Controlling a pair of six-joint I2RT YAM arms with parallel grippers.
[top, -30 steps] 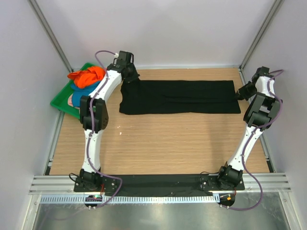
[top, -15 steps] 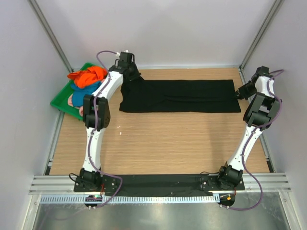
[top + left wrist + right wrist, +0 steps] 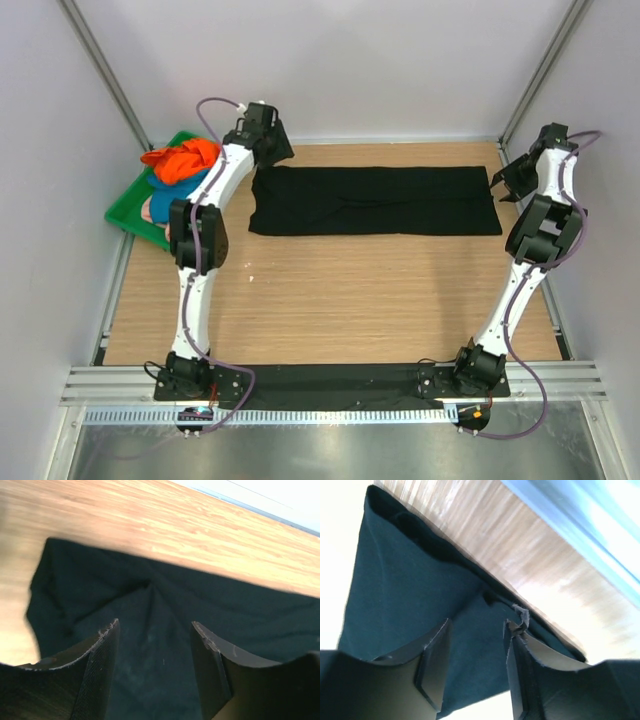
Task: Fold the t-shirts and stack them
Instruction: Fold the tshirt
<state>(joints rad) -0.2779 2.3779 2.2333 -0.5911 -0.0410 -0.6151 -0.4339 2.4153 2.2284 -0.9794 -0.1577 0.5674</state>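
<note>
- Large plain black cloth t-shirt [image 3: 375, 200]: it lies flat on the light wooden surface [image 3: 340, 290], folded into a long band. The band runs left to right across the far half of the surface.
- Left hand [image 3: 278, 150]: it hangs over the far left end of the black t-shirt.
- Left hand, wrist view [image 3: 155, 626]: the two dark fingers stand well apart with nothing between them. The black t-shirt [image 3: 200, 600] shows through the gap, creased where folds meet at a point.
- Right hand [image 3: 503, 180]: it sits at the right end of the black t-shirt, just beside its short edge.
- Right hand, wrist view [image 3: 477, 625]: the fingers are spread and hold nothing. The black t-shirt [image 3: 405, 590] shows below them with its layered edge against the wood.
- Green plastic tray [image 3: 125, 210]: it rests at the far left corner, tilted against the wall side.
- Tray contents: a crumpled orange cloth t-shirt [image 3: 180, 160] lies on top of a blue cloth t-shirt [image 3: 160, 205].
- The tray is near the left end of the black t-shirt, and the left arm passes between them.
</note>
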